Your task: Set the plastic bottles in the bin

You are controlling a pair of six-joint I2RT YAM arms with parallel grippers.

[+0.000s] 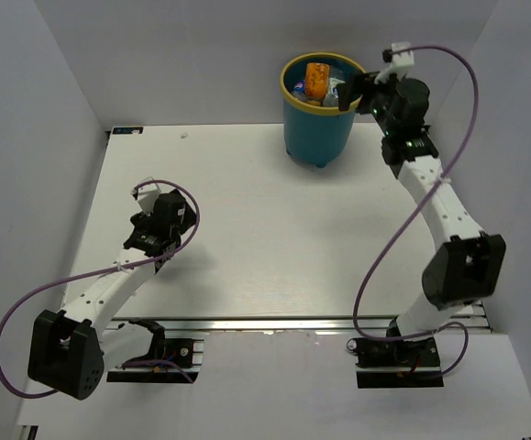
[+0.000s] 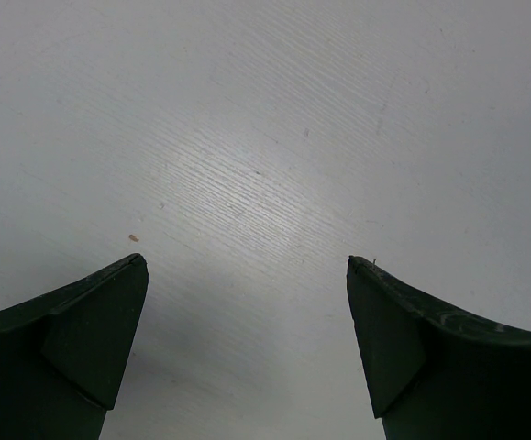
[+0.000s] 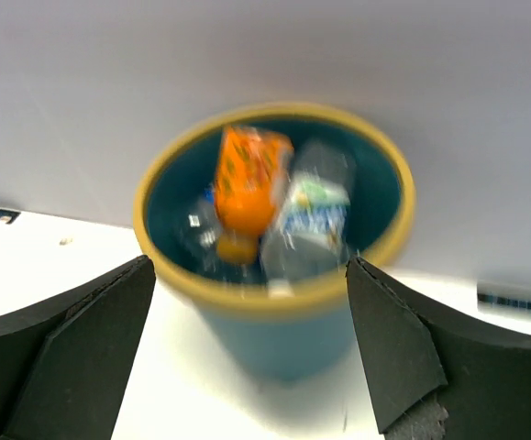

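The left hand (image 2: 247, 266) hangs over the white surface (image 2: 274, 137), fingers spread wide and holding nothing. At the far edge, the teal bin (image 1: 315, 133) holds the plastic bottles (image 3: 313, 215), with the orange bottle (image 1: 316, 81) on top. The right hand (image 1: 350, 92) hovers beside its rim, open and empty.
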